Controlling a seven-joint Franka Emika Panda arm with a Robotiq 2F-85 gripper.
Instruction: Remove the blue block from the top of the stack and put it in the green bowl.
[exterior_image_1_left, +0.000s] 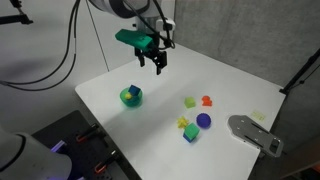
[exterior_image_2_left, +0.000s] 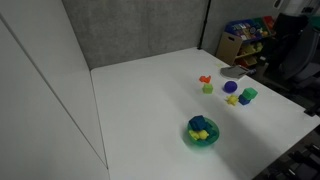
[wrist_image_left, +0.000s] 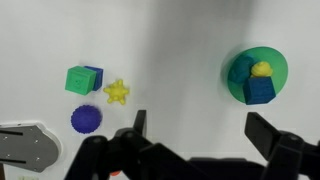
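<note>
The green bowl (wrist_image_left: 240, 62) holds the blue block (wrist_image_left: 262, 91) and a small yellow piece; the bowl also shows in both exterior views (exterior_image_1_left: 131, 97) (exterior_image_2_left: 202, 133). The green cube (wrist_image_left: 77, 80) stands apart on the table (exterior_image_1_left: 190, 134), on top of a dark blue block. My gripper (wrist_image_left: 205, 130) is open and empty. It hangs high above the table (exterior_image_1_left: 156, 60), between the bowl and the loose blocks. In the wrist view the bowl lies up and to the right of my right finger.
A yellow star piece (wrist_image_left: 117, 92) and a purple-blue round piece (wrist_image_left: 86, 119) lie next to the green cube. A yellow-green block (exterior_image_1_left: 190, 102) and an orange piece (exterior_image_1_left: 207, 101) lie further back. A grey flat object (exterior_image_1_left: 255, 134) rests at the table's edge.
</note>
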